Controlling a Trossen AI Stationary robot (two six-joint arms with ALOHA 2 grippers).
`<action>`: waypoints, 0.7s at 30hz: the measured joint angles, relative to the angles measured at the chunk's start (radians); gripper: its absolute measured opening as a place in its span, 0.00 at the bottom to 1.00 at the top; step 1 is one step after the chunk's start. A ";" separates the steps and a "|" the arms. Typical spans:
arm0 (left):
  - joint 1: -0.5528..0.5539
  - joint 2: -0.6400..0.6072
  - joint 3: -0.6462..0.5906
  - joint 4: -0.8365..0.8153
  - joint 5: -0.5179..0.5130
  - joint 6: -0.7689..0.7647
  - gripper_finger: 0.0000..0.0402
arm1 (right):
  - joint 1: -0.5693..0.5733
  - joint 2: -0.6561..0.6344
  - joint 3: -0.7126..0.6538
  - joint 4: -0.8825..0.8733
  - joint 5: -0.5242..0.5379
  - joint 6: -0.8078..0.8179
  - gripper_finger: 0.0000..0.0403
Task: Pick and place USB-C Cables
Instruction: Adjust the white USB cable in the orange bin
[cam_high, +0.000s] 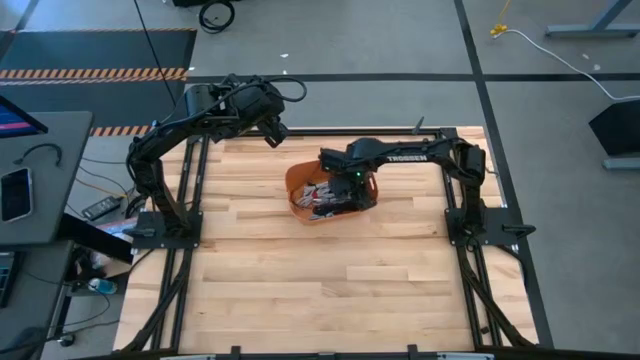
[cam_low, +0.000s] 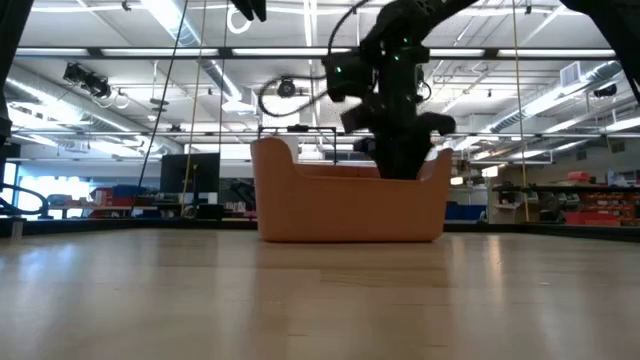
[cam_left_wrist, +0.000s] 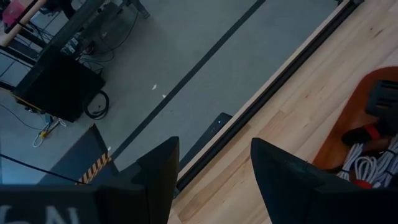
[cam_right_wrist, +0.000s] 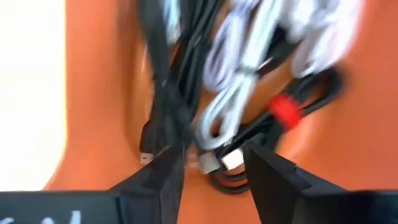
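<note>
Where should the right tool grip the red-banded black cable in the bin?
Probably at the red band, where the black cable is bundled tightest. Come straight down from above: the orange bin walls block side approach, and white cables crowd one side.

An orange bin (cam_high: 300, 182) sits on the pale, light-wood table (cam_high: 300, 280), whose planks show a striped grain. Inside the bin lie white cable bundles (cam_right_wrist: 242, 74) and black cable bundles (cam_right_wrist: 174, 68); one black bundle wears a red band (cam_right_wrist: 287, 109). Both arms are dark, nearly black; the right gripper (cam_right_wrist: 211, 165) has black fingers, and so does the left gripper (cam_left_wrist: 214, 174). A small green light (cam_high: 357, 181) glows on the right arm. Beyond the far left of the table, the grey floor carries an orange-and-black hazard stripe (cam_high: 90, 73).
</note>
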 joint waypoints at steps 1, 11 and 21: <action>0.000 0.000 0.000 0.000 0.000 0.000 0.51 | 0.001 0.000 0.025 -0.004 -0.002 0.009 0.42; 0.000 0.000 0.000 -0.005 0.000 0.013 0.51 | -0.028 0.000 0.158 0.057 -0.055 0.017 0.42; 0.000 0.000 0.000 -0.023 0.000 0.013 0.51 | -0.084 0.000 0.056 0.133 -0.096 0.201 0.41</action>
